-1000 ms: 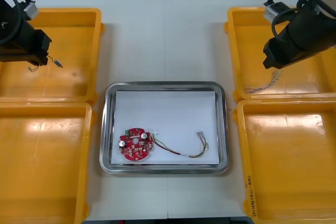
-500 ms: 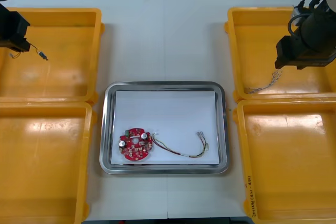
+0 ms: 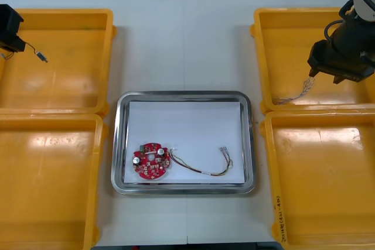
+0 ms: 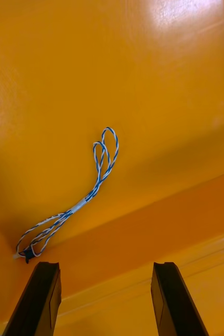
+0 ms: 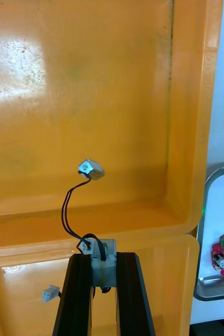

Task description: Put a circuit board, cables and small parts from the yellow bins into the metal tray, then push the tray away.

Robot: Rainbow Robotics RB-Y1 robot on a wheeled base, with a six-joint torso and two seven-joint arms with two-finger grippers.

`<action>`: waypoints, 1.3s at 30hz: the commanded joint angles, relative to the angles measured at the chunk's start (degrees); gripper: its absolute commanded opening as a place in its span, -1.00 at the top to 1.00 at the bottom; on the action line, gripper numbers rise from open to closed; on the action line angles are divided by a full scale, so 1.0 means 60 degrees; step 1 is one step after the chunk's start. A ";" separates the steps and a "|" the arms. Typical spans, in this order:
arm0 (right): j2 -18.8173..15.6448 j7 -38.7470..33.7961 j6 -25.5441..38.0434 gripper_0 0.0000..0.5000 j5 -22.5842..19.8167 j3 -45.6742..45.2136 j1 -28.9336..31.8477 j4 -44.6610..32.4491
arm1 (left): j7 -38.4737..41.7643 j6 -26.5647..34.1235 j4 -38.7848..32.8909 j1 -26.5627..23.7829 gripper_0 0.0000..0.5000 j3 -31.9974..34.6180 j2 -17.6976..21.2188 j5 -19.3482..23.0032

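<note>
At the far left edge of the table my left gripper [image 3: 13, 44] hangs over the far left yellow bin [image 3: 88, 95]. It is shut on the pale end block of a black cable [image 5: 70, 210]. A small metal part [image 5: 91, 169] dangles from the cable's other end [image 3: 41, 57]. Over the far right yellow bin [image 3: 275, 33] my right gripper [image 3: 331, 74] stands open above a twisted blue and white cable [image 4: 85, 199] lying on the bin floor [image 3: 296, 93]. The metal tray [image 3: 120, 144], white inside, holds a round red circuit board [image 3: 152, 161] and a red and yellow cable [image 3: 205, 167].
Two more yellow bins, near left [image 3: 47, 191] and near right [image 3: 322, 185], flank the tray. In the left wrist view a small white connector [image 5: 50, 293] hangs from a black wire beside my fingers. Bare table lies beyond the tray.
My left gripper has drawn back towards the far left edge, carrying the black cable and its dangling part. My right gripper has shifted right over the far right bin.
</note>
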 commanded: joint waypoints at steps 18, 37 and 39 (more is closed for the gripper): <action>0.0326 -0.1621 -0.1943 -1.00 0.0173 -0.0500 -0.0404 0.1663 | 0.1283 0.0082 -0.0336 -0.0483 -1.00 -0.0147 0.0576 0.0071; 0.0604 -0.1577 -0.2705 -1.00 0.0232 -0.0500 -0.0404 0.2674 | 0.1122 -0.0043 0.1246 -0.0497 -1.00 -0.1568 0.0561 -0.0515; 0.0604 -0.1548 -0.2720 -1.00 0.0203 -0.0500 -0.0404 0.2776 | 0.1093 -0.0190 0.1319 -0.0497 -1.00 -0.1597 0.0561 -0.0574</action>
